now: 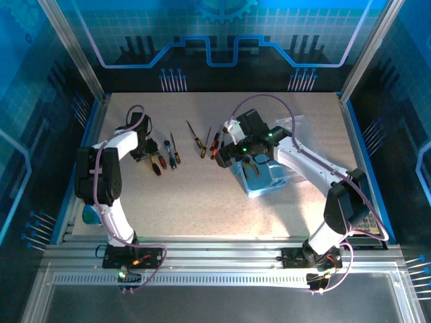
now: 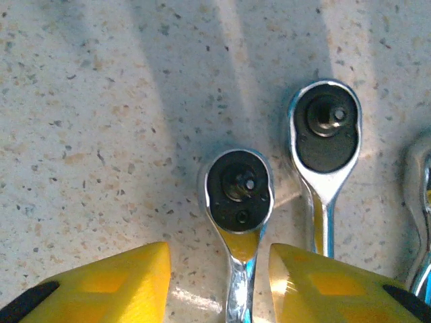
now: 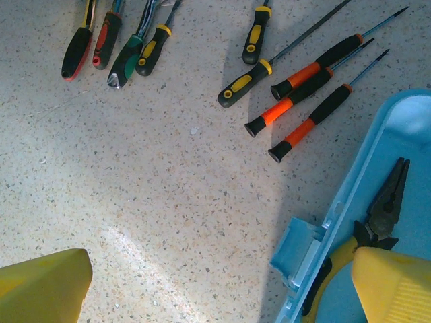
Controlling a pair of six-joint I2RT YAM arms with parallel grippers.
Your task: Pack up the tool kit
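The light-blue case (image 1: 269,182) lies open right of centre, with yellow-handled pliers (image 3: 384,208) inside near its rim (image 3: 363,182). My right gripper (image 3: 222,282) hovers open and empty at the case's left edge, one finger (image 3: 394,286) above the pliers. Orange-and-black screwdrivers (image 3: 306,77) and yellow-and-black ones (image 3: 246,81) lie on the table beyond it. My left gripper (image 2: 219,269) is low over a chrome ratchet (image 2: 239,195). Its yellow fingers (image 2: 316,282) straddle the ratchet's shaft, the right one close to it and the left one apart from it.
A second ratchet (image 2: 324,134) lies just right of the first, and another chrome tool (image 2: 421,202) sits at the view's edge. More handled tools (image 3: 77,50) lie near the left arm. The clear lid (image 1: 296,128) is behind the case. A round blue object (image 1: 89,214) sits by the left base.
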